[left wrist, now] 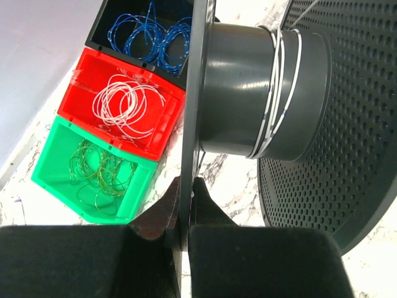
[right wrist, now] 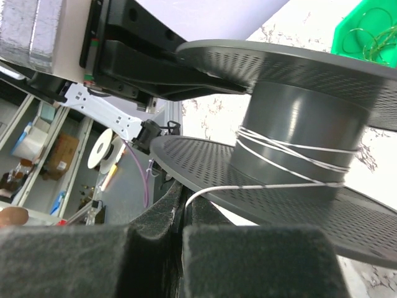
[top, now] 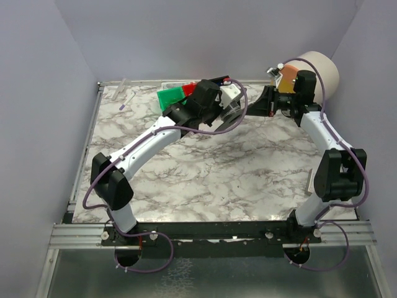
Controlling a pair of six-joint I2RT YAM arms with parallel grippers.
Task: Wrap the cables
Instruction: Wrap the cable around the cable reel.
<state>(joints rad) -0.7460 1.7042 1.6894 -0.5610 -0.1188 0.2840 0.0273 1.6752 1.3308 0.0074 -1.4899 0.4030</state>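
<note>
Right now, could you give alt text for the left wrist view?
The left gripper pinches the thin rim of a dark grey spool wound with a few turns of white cable. Beside it sit a black bin of blue coils, a red bin of white coils, and a green bin of green coils.

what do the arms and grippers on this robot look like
The left arm and right arm have white tubular links joined by chunky black joints, with a thin purple hose looping along each. The left gripper and right gripper each end in two black, wedge-shaped fingers.
</note>
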